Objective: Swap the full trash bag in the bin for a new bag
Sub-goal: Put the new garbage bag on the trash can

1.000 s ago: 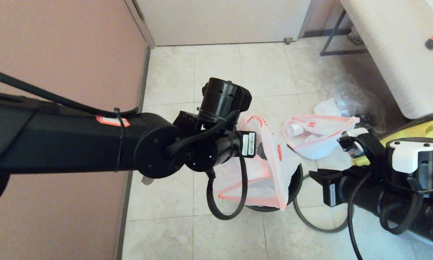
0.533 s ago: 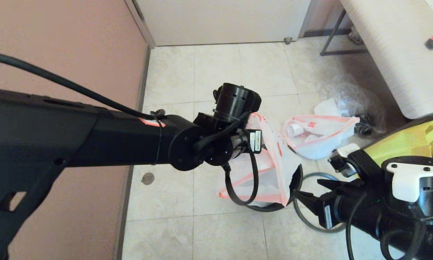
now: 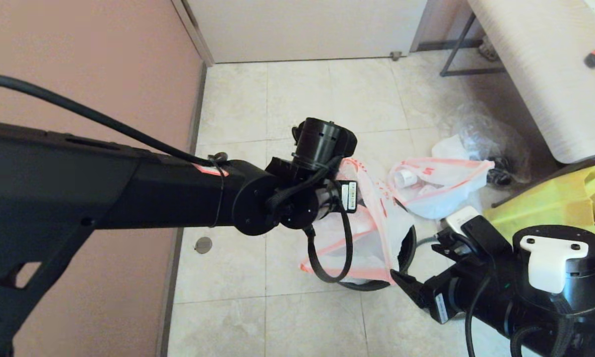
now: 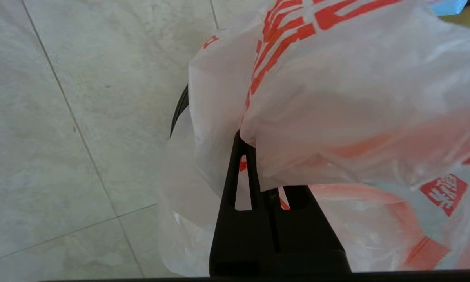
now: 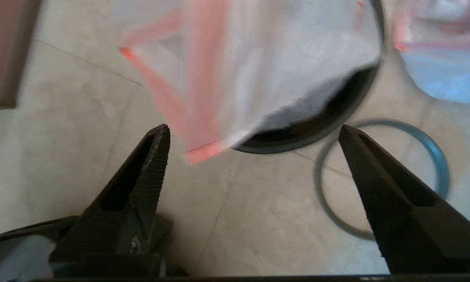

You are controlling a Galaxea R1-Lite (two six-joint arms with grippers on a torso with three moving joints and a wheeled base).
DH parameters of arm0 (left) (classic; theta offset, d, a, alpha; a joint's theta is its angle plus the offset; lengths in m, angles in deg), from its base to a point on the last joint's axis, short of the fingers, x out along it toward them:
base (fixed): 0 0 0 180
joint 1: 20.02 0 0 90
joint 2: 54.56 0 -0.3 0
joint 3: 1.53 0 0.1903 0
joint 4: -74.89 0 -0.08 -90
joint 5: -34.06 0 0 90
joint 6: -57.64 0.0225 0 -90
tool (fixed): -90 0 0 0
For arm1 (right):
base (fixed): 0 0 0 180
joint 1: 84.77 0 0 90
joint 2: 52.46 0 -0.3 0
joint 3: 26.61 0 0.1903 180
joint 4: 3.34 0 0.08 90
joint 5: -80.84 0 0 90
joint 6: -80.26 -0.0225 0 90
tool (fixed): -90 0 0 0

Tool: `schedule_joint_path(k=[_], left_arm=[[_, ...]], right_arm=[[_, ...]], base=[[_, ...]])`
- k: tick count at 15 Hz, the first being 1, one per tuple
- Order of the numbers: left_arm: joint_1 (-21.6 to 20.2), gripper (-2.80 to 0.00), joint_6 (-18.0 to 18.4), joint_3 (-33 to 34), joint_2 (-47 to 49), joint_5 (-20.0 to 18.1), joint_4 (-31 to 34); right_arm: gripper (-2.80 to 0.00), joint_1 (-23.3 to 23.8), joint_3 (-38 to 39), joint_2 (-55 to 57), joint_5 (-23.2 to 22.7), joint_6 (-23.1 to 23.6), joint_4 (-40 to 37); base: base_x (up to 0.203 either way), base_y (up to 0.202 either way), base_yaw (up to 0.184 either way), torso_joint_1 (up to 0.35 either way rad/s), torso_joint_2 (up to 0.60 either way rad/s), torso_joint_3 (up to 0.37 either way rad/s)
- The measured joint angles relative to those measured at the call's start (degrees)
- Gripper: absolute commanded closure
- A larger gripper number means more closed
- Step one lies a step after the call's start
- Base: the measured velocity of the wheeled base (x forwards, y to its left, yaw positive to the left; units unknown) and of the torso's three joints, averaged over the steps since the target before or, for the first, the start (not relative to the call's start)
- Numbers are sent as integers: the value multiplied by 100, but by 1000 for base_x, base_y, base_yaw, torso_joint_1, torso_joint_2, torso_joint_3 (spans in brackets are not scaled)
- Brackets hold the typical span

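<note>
The new bag (image 3: 371,233), white with orange-red print, hangs from my left gripper (image 4: 246,145), which is shut on its upper edge. The bag's lower part drapes over the mouth of the black bin (image 3: 407,248) on the floor. In the right wrist view the new bag (image 5: 258,58) covers most of the bin (image 5: 336,113). My right gripper (image 5: 253,129) is open and empty, low beside the bin's near right side (image 3: 419,260). The grey hoop (image 5: 434,156) lies flat on the tiles next to the bin. The full trash bag (image 3: 441,188) lies on the floor behind the bin.
A yellow tote (image 3: 565,203) sits at the right, close behind my right arm. A clear plastic bag (image 3: 491,134) lies past the full bag, under the table (image 3: 550,74). A pink wall (image 3: 79,59) runs along the left.
My right gripper has opened wide and shifted a little toward the bin's near side. My left arm has shifted right with the new bag.
</note>
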Motion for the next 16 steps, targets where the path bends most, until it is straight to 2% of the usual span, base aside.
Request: schedule_joint_path(k=[3, 5, 7, 9, 14, 16], left_arm=[[-115, 0, 0, -17, -40, -220, -9], [-179, 0, -17, -6, -90, -265, -17], [-249, 0, -60, 91, -175, -493, -85], [-274, 0, -87, 190, -273, -725, -137], [-202, 0, -76, 208, -319, -747, -137], [-139, 0, -80, 190, -322, -750, -138]], right_arm=[[-280, -147, 79, -101, -267, 39, 52], [-280, -148, 157, -98, -361, 282, 64], [-280, -53, 251, 6, -390, 544, 228], [-280, 36, 343, 265, -382, 789, 791], [-280, 268, 742, 1149, -165, 1450, 2990], [-280, 316, 791, 1335, -29, 1523, 3354]], base=[[0, 0, 0, 0, 0, 0], [0, 0, 0, 0, 0, 0], [0, 0, 0, 0, 0, 0], [0, 0, 0, 0, 0, 0], [0, 0, 0, 0, 0, 0], [0, 0, 0, 0, 0, 0]])
